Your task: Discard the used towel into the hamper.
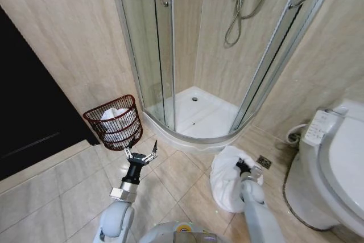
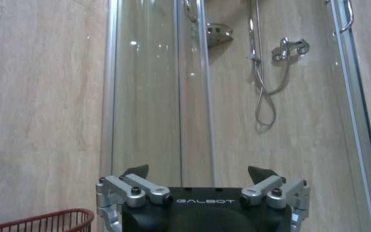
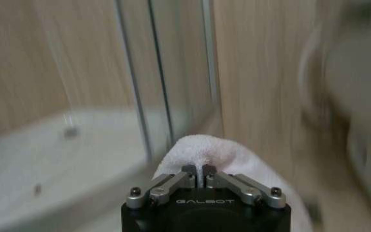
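A white towel [image 1: 226, 177] hangs bunched from my right gripper [image 1: 243, 167], which is shut on its top fold, low over the tiled floor near the shower base. In the right wrist view the towel [image 3: 202, 152] bulges past the closed fingertips [image 3: 203, 172]. The hamper [image 1: 114, 121], a dark red-brown wire basket holding white cloth, stands against the wall at the left. My left gripper [image 1: 140, 152] is open and empty just to the right of the hamper, its fingers [image 2: 136, 172] spread wide; the hamper rim [image 2: 44, 221] shows beside it.
A glass corner shower [image 1: 193, 55] with a white tray [image 1: 196, 115] fills the middle. A toilet [image 1: 333, 169] stands at the right, with a floor drain [image 1: 264, 161] in front of it. A dark door stands closed at the left.
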You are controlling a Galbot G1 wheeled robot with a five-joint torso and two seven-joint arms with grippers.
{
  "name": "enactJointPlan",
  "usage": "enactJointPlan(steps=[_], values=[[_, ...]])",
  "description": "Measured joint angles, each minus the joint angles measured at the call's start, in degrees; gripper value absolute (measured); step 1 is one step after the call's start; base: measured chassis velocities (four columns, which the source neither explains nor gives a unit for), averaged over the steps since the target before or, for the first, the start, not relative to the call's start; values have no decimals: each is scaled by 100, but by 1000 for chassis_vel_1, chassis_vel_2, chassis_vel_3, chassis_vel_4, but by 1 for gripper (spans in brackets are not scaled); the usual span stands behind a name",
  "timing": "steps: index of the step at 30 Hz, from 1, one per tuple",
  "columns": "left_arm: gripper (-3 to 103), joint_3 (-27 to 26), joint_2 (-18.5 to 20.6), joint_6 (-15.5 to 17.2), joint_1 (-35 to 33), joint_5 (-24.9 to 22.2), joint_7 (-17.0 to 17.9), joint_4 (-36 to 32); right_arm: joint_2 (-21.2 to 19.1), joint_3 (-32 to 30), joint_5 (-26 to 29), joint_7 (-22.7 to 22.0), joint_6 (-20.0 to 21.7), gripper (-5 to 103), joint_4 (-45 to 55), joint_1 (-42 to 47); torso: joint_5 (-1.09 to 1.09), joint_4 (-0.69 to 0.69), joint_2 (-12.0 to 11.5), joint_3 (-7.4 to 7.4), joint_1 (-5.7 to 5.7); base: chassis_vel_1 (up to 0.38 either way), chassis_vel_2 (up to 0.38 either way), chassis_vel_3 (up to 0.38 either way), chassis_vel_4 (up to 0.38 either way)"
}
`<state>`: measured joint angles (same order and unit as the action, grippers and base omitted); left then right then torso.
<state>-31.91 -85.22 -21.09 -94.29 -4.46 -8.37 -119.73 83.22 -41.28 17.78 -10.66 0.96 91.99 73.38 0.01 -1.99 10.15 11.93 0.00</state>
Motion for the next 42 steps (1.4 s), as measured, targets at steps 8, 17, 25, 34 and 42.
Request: enactJointPlan(steps=[8, 17, 25, 34, 42], values=[[100, -4, -44, -9, -7, -37, 47, -23, -229, -597, -263, 901, -437, 4, 1856, 909, -2, -1, 0, -1, 0, 0, 0, 0, 0], [100, 42, -116, 94, -54, -392, 100, -86, -805, -1428, 627, 1915, 9, 4, 4102, 2689, 0, -1, 1, -1, 0, 0, 0, 0, 0], [100, -29, -145, 77, -1, -442, 106, -63, -797, -1238, 479, 2006, 135, 4, 4637, 2811, 0, -3, 0, 0, 0, 19, 9, 20, 16], [100, -2, -220, 110, 61, -420, 119, 0, -839, -897, 27, 2379, 428, 4, 4840, 2567, -1, -3, 0, 0, 0, 66, 65, 69, 65], [100, 31, -194, 353, 124, -365, 250, -31, -775, -922, -67, 2468, 457, 4, 4720, 2548, -1, -4, 72, 37, 21, 101, 87, 77, 95]])
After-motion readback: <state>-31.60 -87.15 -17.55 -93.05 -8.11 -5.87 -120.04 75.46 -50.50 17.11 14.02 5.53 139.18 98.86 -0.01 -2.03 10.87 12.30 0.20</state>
